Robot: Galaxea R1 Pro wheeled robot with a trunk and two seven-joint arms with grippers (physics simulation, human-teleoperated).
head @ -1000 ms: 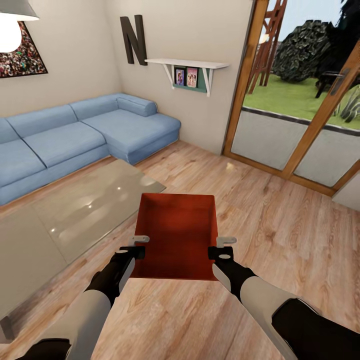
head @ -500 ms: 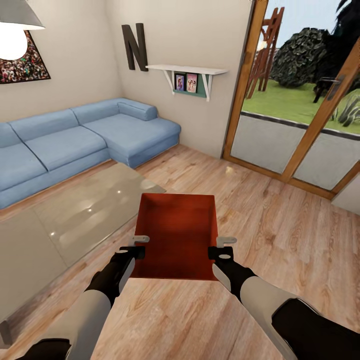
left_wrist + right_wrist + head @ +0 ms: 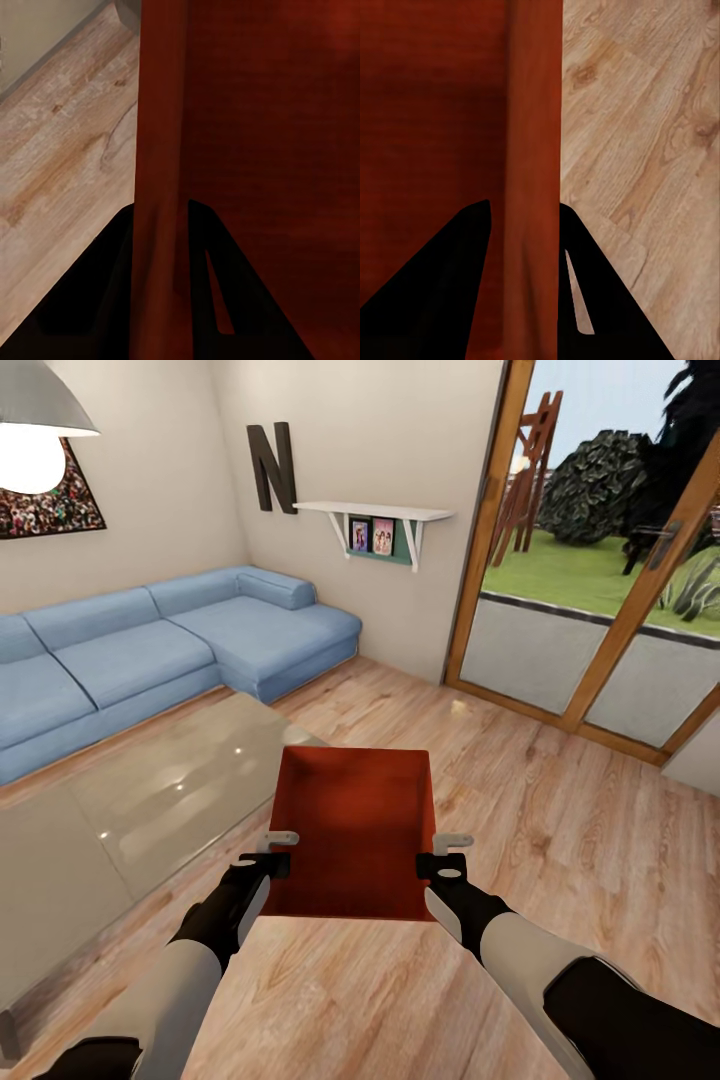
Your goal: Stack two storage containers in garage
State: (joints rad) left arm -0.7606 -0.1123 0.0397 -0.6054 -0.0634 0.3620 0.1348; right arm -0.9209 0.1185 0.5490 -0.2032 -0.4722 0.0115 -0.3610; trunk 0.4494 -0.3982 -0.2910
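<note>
Nothing has moved in the robot's grip since a moment ago; the room has just slid down a little in the head view, so the camera tipped up. Up in the air over the wood floor (image 3: 560,830) hangs one orange-red bin (image 3: 352,830), open side up, held between the two arms. The left gripper (image 3: 283,839) pinches the bin's left wall and the right gripper (image 3: 452,841) pinches the right wall. In the left wrist view the thin red wall (image 3: 159,187) runs right between the two dark fingers (image 3: 90,300), clamped tight, and the right wrist view shows the same with the other wall (image 3: 534,172) between its fingers (image 3: 607,300). A big black letter "N" (image 3: 271,465) hangs on the wall. To the right of it a white shelf (image 3: 378,512) holds two small pictures (image 3: 372,536), too small to read. A blue sofa (image 3: 170,650) fills the corner, cut off at the edge. A glass table (image 3: 120,810) sits by the left arm, partly out of the picture. A lamp (image 3: 35,430) and a wall picture (image 3: 55,500) are cut off too. Glass doors (image 3: 590,600) with wood frames show grass outside. The bin's bottom is seen from above.
</note>
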